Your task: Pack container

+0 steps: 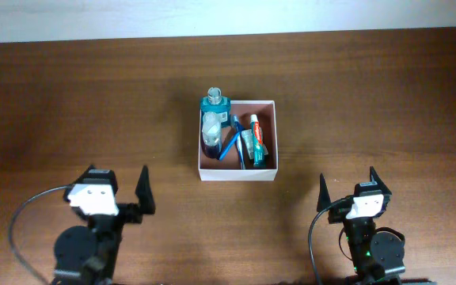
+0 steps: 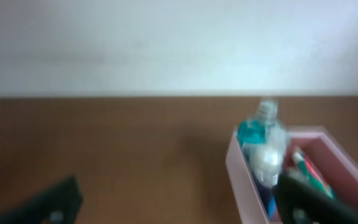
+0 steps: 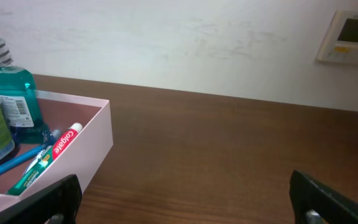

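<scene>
The container (image 1: 237,176) sits mid-surface, nearer the far edge, with a teal bottle (image 1: 214,101), toothbrush (image 1: 229,146) and toothpaste (image 1: 256,134) inside. The left pincer (image 1: 114,182) and right pincer (image 1: 348,186) gape empty near the near edge.

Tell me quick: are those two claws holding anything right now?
Left claw: open, holding nothing.
Right claw: open, holding nothing.
</scene>
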### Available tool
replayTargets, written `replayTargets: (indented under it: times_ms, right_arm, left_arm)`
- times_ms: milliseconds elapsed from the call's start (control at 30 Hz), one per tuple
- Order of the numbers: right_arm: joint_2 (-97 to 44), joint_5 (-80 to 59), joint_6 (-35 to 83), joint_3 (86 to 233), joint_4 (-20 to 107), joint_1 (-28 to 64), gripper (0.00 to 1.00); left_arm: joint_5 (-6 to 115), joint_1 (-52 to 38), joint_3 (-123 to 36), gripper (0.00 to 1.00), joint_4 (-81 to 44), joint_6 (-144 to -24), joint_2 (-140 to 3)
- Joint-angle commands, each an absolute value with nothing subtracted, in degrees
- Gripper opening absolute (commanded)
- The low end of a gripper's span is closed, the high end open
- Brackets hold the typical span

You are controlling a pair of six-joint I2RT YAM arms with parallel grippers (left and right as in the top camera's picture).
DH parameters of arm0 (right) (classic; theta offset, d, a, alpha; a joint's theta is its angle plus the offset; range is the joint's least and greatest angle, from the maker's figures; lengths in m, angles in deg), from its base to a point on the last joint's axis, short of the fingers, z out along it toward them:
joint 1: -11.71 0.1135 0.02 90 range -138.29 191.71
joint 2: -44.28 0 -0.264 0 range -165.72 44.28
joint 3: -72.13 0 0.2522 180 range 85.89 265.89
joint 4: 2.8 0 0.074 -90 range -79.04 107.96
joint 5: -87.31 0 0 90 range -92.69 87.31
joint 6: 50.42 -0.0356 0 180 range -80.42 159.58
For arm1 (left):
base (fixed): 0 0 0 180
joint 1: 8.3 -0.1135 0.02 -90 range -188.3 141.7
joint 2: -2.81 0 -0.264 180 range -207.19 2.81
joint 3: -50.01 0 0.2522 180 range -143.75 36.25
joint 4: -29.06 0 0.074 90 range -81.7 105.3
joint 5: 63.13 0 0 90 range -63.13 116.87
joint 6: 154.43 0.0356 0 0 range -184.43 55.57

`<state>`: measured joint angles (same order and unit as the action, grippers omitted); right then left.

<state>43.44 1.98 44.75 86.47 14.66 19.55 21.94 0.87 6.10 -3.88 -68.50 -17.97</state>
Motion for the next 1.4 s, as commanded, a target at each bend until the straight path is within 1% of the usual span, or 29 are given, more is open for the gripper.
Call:
replayTargets:
  times_ms: [0, 100, 233, 800, 933, 1033, 1167, 1233, 1367]
  right_arm:
    - [44.0, 2.5, 45.2, 86.2, 15.1, 19.0, 0.98]
    - [44.0, 2.5, 45.2, 86.2, 15.1, 19.0, 0.98]
    - [44.0, 2.5, 45.2, 86.2, 15.1, 19.0, 0.98]
    - [44.0, 2.5, 45.2, 86.2, 15.1, 19.0, 0.98]
    - [44.0, 2.5, 45.2, 86.2, 15.1, 19.0, 0.98]
    - [44.0, 2.5, 45.2, 86.2, 15.1, 19.0, 0.99]
    - [44.0, 2.5, 45.2, 86.2, 15.1, 19.0, 0.98]
    - [44.0, 2.5, 45.2, 86.2, 15.1, 19.0, 0.98]
    - [44.0, 2.5, 45.2, 86.2, 15.1, 19.0, 0.98]
  left_arm:
    - [24.0, 0.5, 15.5, 0.99, 7.5, -67.8, -15.8]
    - [24.6, 0.5, 21.4, 1.00, 15.8, -67.8, -13.4]
    - [24.8, 0.5, 26.2, 0.99, 20.3, -67.8, -10.2]
    - [26.2, -2.8, 35.7, 1.00, 19.1, -67.8, -0.3]
    - [26.0, -2.8, 35.8, 0.99, 15.2, -67.7, 0.4]
    - [25.8, -2.8, 35.8, 0.99, 10.3, -65.1, 1.2]
    - [25.8, -2.8, 35.8, 0.99, 10.6, -55.0, 1.9]
    - [25.9, -2.8, 35.8, 0.99, 10.6, -51.9, 2.2]
    - [26.3, -2.8, 35.8, 0.99, 10.6, -51.0, 2.3]
